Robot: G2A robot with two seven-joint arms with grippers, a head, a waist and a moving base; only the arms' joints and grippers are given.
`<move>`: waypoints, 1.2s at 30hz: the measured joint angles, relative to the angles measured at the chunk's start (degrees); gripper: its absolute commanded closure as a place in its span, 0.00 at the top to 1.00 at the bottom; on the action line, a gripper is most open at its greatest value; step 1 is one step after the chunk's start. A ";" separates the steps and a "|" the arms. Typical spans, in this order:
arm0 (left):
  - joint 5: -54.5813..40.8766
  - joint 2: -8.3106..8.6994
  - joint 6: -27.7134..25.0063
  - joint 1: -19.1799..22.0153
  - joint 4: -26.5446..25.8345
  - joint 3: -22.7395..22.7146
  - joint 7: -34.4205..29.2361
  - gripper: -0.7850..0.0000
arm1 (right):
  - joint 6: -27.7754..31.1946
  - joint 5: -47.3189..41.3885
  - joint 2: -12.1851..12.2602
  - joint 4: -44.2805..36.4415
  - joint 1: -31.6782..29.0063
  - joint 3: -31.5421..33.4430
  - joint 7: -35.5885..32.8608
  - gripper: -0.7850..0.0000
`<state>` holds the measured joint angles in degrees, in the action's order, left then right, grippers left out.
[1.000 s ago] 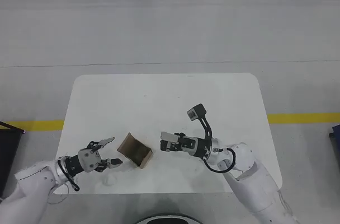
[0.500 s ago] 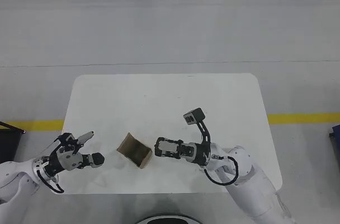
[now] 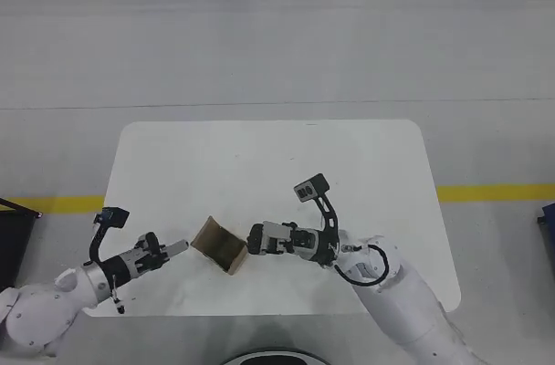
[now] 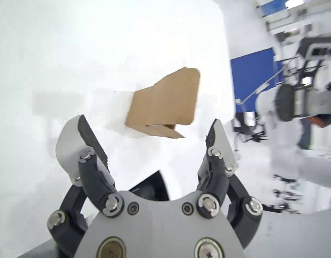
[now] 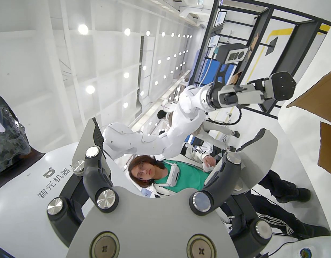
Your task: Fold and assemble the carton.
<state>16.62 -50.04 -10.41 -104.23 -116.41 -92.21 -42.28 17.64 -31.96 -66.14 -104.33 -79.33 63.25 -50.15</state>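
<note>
Flanking half-folded carton (image 3: 220,245) on counter (image 3: 259,164): left gripper (image 3: 178,245) just beside it, released; right gripper (image 3: 255,239) at its opposite edge, released too, grasping nothing.

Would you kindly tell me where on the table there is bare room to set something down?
The table is bare across its whole far half, behind the carton, and at its right end. The near strip is crowded: the left gripper and right gripper flank the carton closely.

1. Top view: overhead, facing straight down, far; whole table (image 3: 259,155), carton (image 3: 220,245) at 7 o'clock.
2. Left wrist view: low, close, facing carton.
3. Right wrist view: tilted ceilingward; carton shared across all.
</note>
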 measured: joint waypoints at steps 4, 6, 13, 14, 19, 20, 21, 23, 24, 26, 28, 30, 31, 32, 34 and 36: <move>5.25 -0.17 -2.32 0.43 -0.42 2.19 1.88 1.00 | -1.82 1.75 -0.15 0.69 0.90 -1.04 0.85 1.00; 7.03 -0.36 -3.42 0.92 -0.49 3.81 3.75 1.00 | -4.04 3.86 -0.21 1.25 1.55 -1.84 1.63 1.00; 13.32 -1.06 -2.40 3.24 0.23 8.92 8.99 0.73 | -11.13 10.95 -0.23 0.34 2.65 -3.92 4.19 0.85; 14.45 -1.16 -1.91 3.78 0.54 9.83 9.02 0.65 | -11.49 11.72 -0.23 0.05 2.64 -4.06 4.66 0.73; 16.02 -1.66 -0.19 5.94 2.02 12.52 10.37 0.07 | -12.98 14.42 -0.41 -0.38 3.07 -5.70 5.63 0.31; 16.05 -1.78 -0.05 6.30 2.25 12.98 10.97 0.00 | -13.46 15.19 -0.51 -0.05 3.39 -6.25 6.20 0.22; 15.95 -1.87 -0.08 6.52 2.40 13.28 11.35 0.00 | -13.74 15.61 -0.60 0.22 3.63 -6.65 6.69 0.04; 15.94 -2.01 -0.15 6.88 2.74 13.73 12.04 0.00 | -13.82 15.08 -0.84 0.64 4.00 -7.31 7.42 0.00; 15.95 -2.06 -0.17 6.97 2.87 13.87 12.21 0.00 | -13.35 13.88 -0.92 0.65 4.03 -7.37 7.52 0.00; 15.91 -2.15 -0.29 7.15 3.22 14.03 12.44 0.00 | -13.04 12.59 -0.96 0.62 4.02 -7.35 7.53 0.00; 15.81 -2.20 -0.57 7.22 3.51 13.98 12.69 0.00 | -13.13 13.11 -0.96 0.60 4.01 -7.33 7.51 0.00; 15.44 -2.25 -1.15 7.06 3.75 13.68 13.30 0.00 | -13.16 13.25 -0.95 0.60 4.01 -7.32 7.50 0.00; 15.23 -2.26 -1.45 6.93 3.83 13.51 13.57 0.00 | -13.16 13.25 -0.95 0.60 4.01 -7.32 7.50 0.00; 15.02 -2.27 -1.84 6.72 3.88 13.26 13.87 0.00 | -13.40 13.47 -0.93 0.79 4.07 -7.33 7.71 0.00; 14.94 -2.28 -2.34 6.41 3.88 12.95 14.20 0.00 | -16.16 16.23 -0.98 0.51 4.71 -8.40 10.39 0.00; 15.11 -2.29 -2.70 6.01 3.73 12.74 14.39 0.00 | -23.83 23.56 -1.50 -1.25 6.16 -11.17 15.94 0.00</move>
<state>31.73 -52.33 -13.11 -98.22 -112.67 -79.48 -27.89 -6.19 -8.39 -67.64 -105.58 -73.18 52.08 -34.21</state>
